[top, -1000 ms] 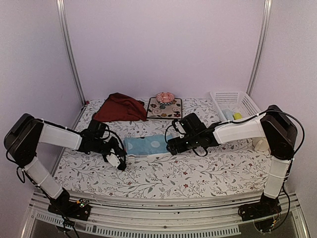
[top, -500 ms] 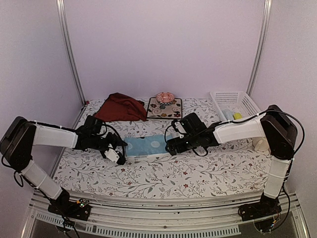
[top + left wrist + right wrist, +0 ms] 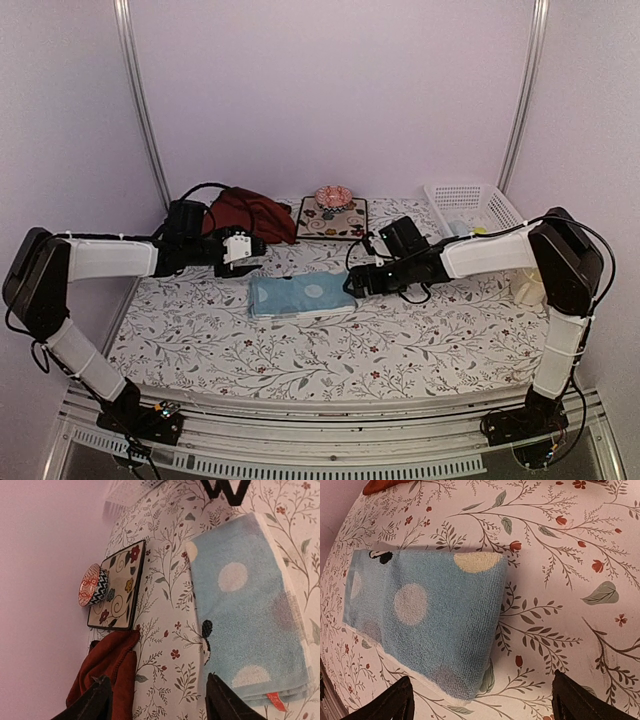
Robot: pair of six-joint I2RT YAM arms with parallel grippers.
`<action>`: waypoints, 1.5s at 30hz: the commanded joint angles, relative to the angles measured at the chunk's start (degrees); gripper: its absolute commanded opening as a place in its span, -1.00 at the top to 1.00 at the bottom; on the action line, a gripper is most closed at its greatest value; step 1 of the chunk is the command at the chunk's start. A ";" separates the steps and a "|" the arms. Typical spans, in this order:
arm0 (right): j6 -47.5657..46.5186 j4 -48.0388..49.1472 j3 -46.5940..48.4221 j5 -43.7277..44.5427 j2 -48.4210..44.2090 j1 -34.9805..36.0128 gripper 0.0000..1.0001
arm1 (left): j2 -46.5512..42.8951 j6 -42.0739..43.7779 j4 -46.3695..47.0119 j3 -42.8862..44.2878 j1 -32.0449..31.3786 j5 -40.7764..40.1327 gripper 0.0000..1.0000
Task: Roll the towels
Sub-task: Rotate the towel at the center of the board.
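A light blue towel with white dots (image 3: 300, 296) lies folded flat in the middle of the table; nothing holds it. My left gripper (image 3: 246, 250) hovers open behind its left end, close to the crumpled dark red towel (image 3: 240, 213). In the left wrist view the left gripper (image 3: 157, 706) is empty, with the red towel (image 3: 107, 670) on one side and the blue towel (image 3: 247, 615) on the other. My right gripper (image 3: 355, 283) is open beside the blue towel's right end. The right wrist view shows the right gripper (image 3: 485, 705) empty, just off the folded edge of the blue towel (image 3: 425, 615).
A dark-edged floral mat (image 3: 332, 217) with a small patterned bowl (image 3: 333, 196) sits at the back. A white basket (image 3: 478, 205) at the back right holds a yellow cloth (image 3: 480, 234) and a pale blue one (image 3: 460, 232). A white floral cloth (image 3: 400, 345) covers the table.
My left gripper has opened, left the blue towel's left end and swung up and back toward the red towel. The right gripper drew back slightly to the right.
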 commanded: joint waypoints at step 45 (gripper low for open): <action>-6.84 -1.91 14.74 -6.91 3.49 0.58 -0.96 | 0.97 -20.48 4.31 -3.24 -7.47 -26.55 -0.94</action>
